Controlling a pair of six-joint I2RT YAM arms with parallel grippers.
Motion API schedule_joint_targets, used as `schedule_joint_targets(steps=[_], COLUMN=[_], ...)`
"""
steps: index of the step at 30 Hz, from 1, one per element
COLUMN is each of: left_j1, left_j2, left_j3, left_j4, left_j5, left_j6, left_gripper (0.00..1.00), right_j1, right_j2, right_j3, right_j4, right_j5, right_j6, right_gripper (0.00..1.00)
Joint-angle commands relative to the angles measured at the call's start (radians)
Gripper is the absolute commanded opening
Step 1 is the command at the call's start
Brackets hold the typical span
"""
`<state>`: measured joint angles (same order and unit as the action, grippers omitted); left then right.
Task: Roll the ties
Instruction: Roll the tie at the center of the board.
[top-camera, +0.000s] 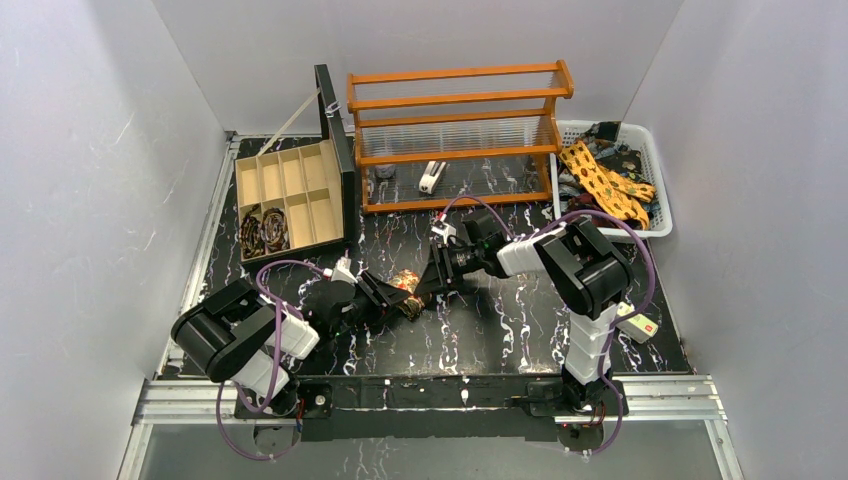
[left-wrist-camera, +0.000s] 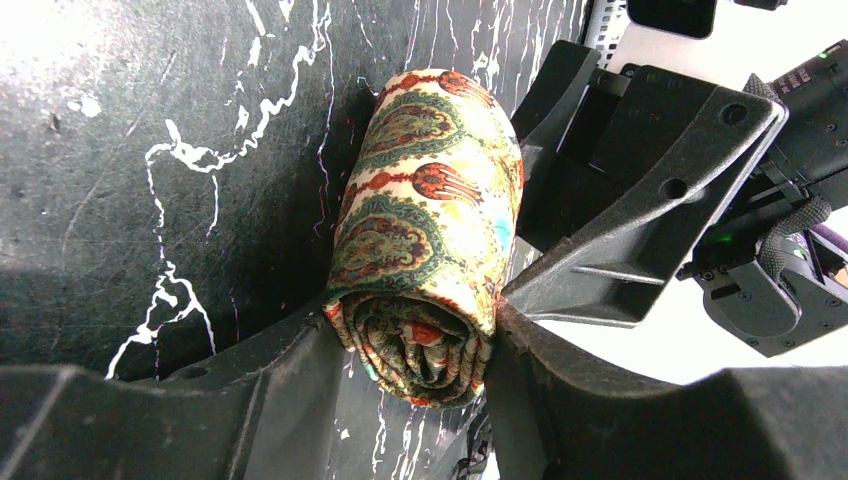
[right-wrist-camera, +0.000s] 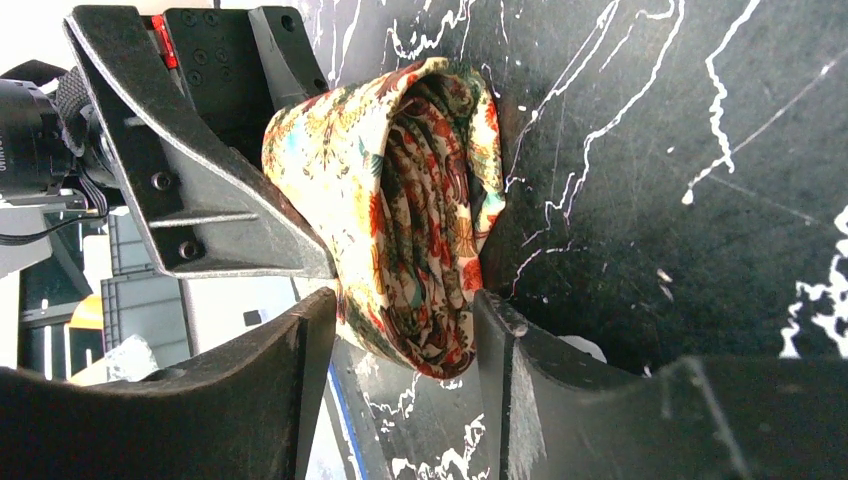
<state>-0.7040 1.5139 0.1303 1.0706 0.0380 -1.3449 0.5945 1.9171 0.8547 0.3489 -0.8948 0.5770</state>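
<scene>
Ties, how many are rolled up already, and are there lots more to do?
Two rolled ties sit in the box. A third roll is pinched between the left gripper and right gripper. Loose ties wait in the basket, not yet rolled.

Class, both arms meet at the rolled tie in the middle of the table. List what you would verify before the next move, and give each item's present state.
1. Rolled tie holds its coil at both ends: no, it is loose at the right gripper's end.
2. Left gripper has a finger touching each side of the roll's end: ok.
3. Right gripper straddles the other end; whether it grips firmly: cannot tell.
4. Wooden compartment box has free compartments: ok. Two coiled ties fill its near-left ones.
5. More ties wait in the white basket: ok.
</scene>
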Motion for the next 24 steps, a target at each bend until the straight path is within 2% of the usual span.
schedule_joint_targets(steps=[1,5,10,12,15,19,24], left_j1=[-0.001,-0.001,-0.001,-0.002,-0.001,-0.002,-0.001], left_j2=[-0.001,-0.006,0.024,0.035,0.034,0.031,0.025], left_j3=[-0.020,-0.014,0.011,0.021,0.028,0.022,0.019], left_j4=[-0.075,-0.076,-0.077,-0.076,-0.077,-0.077,-0.077], left_j5=[-0.058,-0.052,-0.038,-0.038,-0.038,-0.038,-0.038], left_j6=[0.030,0.039,0.045,0.044,0.048,0.045,0.045], left_gripper=[0.48,0.48,0.48,0.48,0.48,0.49,0.49], right_j1=[-0.016,-0.019,-0.019,-0.019,-0.019,-0.016,-0.012], right_j2=[-0.051,-0.051,-0.012,0.005,0.026,0.048,0.061], right_j3=[0.024,0.041,0.048,0.051,0.055,0.061,0.070], right_j4=[-0.045,-0.044,-0.016,-0.013,-0.009,0.011,0.030], right_j5=[-0.026,-0.040,-0.082,-0.095,-0.105,-0.107,-0.131], right_j6=[-0.003,0.004,0.016,0.016,0.014,0.025,0.037], right_gripper=[0.59,0.44,0.38,0.39,0.46,0.52,0.48])
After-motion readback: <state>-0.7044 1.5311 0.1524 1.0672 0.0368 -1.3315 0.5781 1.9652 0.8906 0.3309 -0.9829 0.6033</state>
